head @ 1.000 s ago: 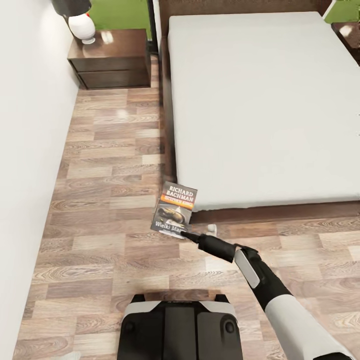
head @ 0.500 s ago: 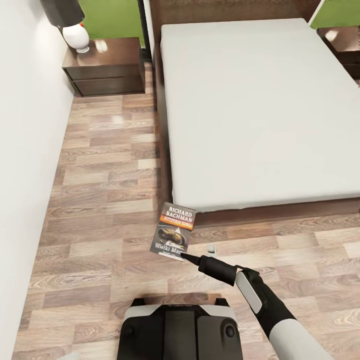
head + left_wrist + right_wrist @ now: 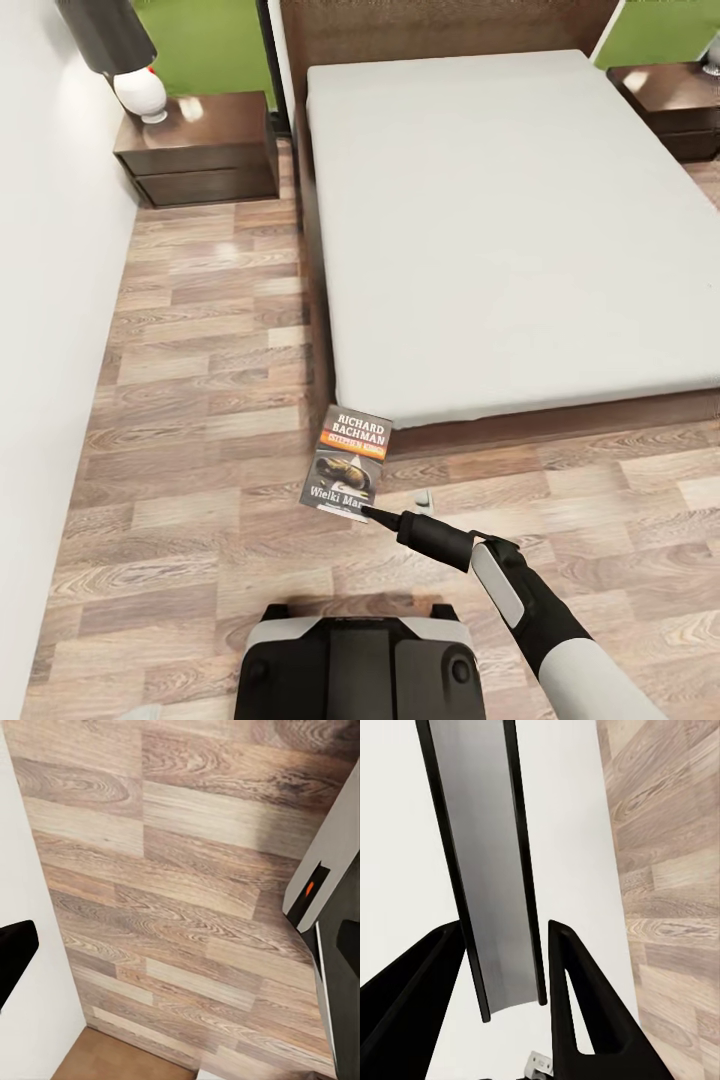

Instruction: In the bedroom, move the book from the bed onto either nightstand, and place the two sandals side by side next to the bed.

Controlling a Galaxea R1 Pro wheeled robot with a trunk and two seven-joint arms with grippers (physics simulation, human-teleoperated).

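The right gripper [image 3: 366, 512] clamps the book [image 3: 350, 459] by its edge, probably firmly; next, carry it to the nightstand [image 3: 196, 148].

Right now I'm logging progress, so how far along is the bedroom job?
Done: the book is off the bed, whose mattress lies bare. In hand: the right gripper is shut on the book's lower edge, holding it above the floor near the bed's foot corner. Left: setting it on a nightstand, likely the one by the wall, then pairing the sandals beside the bed.
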